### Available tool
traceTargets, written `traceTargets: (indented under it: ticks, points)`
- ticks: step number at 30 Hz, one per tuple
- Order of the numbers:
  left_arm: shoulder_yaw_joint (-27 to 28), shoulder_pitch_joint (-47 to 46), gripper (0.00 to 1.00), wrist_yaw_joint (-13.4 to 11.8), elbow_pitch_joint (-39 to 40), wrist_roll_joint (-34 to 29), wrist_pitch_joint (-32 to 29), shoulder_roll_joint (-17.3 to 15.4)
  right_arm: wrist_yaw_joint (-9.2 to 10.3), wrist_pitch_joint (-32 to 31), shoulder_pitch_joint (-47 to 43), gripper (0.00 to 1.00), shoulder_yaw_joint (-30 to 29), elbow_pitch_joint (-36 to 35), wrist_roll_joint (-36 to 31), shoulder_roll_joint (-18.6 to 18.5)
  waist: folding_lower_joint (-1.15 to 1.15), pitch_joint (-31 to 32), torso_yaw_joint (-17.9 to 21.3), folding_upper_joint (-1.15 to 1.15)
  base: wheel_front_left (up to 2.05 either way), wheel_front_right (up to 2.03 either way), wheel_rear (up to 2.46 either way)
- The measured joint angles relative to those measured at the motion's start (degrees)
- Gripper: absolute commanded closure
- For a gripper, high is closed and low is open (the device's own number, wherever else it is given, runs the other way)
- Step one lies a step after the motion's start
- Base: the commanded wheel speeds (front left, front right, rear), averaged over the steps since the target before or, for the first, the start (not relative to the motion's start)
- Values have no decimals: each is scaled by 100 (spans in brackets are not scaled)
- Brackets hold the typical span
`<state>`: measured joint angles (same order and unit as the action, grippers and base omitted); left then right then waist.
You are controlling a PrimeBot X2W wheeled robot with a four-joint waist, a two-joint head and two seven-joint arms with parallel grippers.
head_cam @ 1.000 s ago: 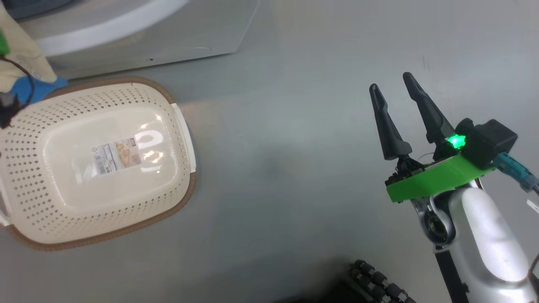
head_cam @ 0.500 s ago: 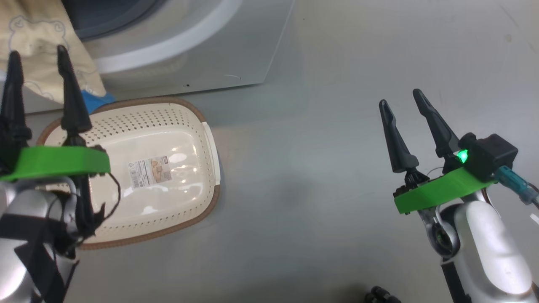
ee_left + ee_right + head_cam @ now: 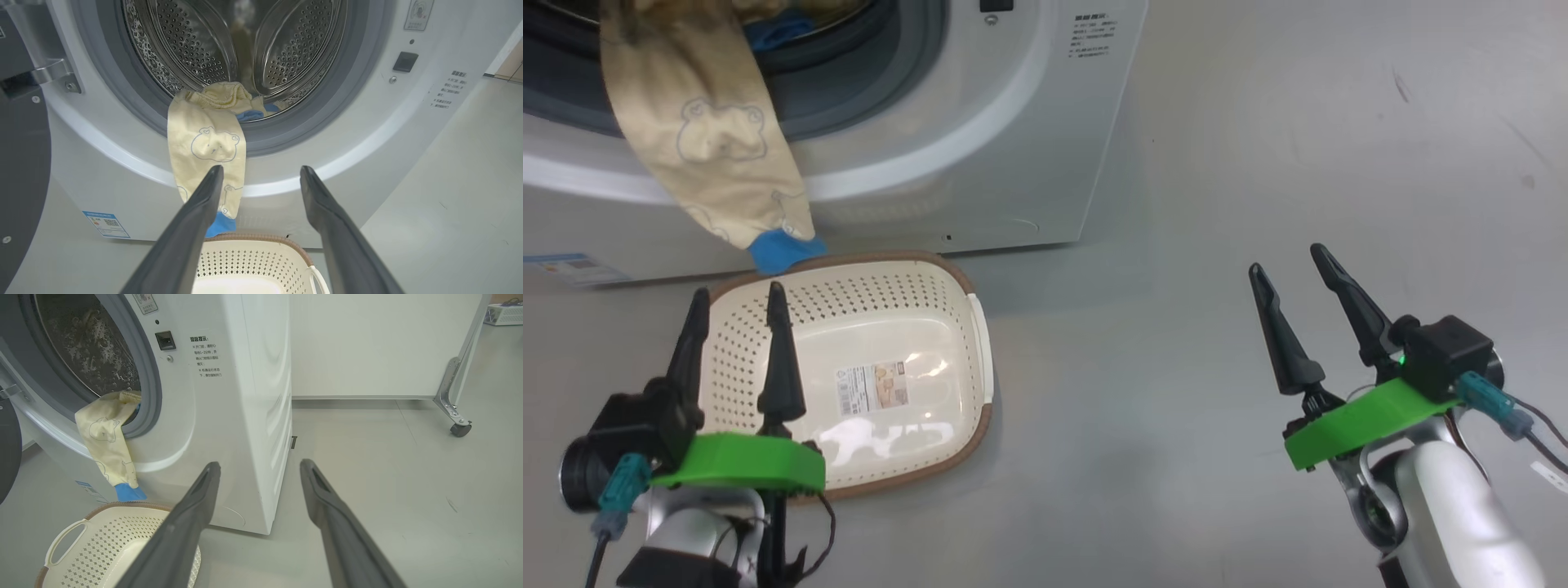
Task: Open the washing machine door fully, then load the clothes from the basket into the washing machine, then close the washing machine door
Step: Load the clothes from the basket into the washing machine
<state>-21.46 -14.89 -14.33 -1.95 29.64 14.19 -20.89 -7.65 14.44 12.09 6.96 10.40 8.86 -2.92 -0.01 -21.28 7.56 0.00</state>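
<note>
The washing machine (image 3: 1013, 122) stands with its drum (image 3: 229, 45) exposed. The washing machine door (image 3: 20, 163) is swung out to the left, its dark rim showing. Of the clothes, one cream-yellow garment (image 3: 707, 147) with a blue cuff (image 3: 780, 249) hangs from the drum over the gasket, down to the basket's far rim. More cloth (image 3: 229, 96) lies inside the drum's mouth. The basket (image 3: 915, 286) sits on the floor, bare inside but for its sticker. My left gripper (image 3: 737, 296) hovers open over the basket's left side. My right gripper (image 3: 1287, 261) is open over bare floor to the right.
Grey floor spreads to the right of the machine. A white cabinet on a caster wheel (image 3: 461, 428) stands behind and right of it. A blue label sticker (image 3: 105, 223) marks the washer's lower left front. The basket's white handle (image 3: 67, 539) faces the right wrist camera.
The head camera has tilted up, bringing the drum opening into the picture. My left gripper has drawn back from the hanging garment to above the basket. Both grippers stay open.
</note>
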Motion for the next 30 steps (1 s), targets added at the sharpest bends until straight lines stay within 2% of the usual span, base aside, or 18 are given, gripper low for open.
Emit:
traceTargets:
  ticks: [13,30]
  points:
    - [-120,571,0,0,-232,29,0,180,0,-188,-498,0,-71,-94,-89,-31,0,715,-218,0,0,0,0]
    - [-199,618,0,0,-385,32,0,233,0,-346,-607,0,-99,-294,-137,-30,0,895,-280,0,0,0,0]
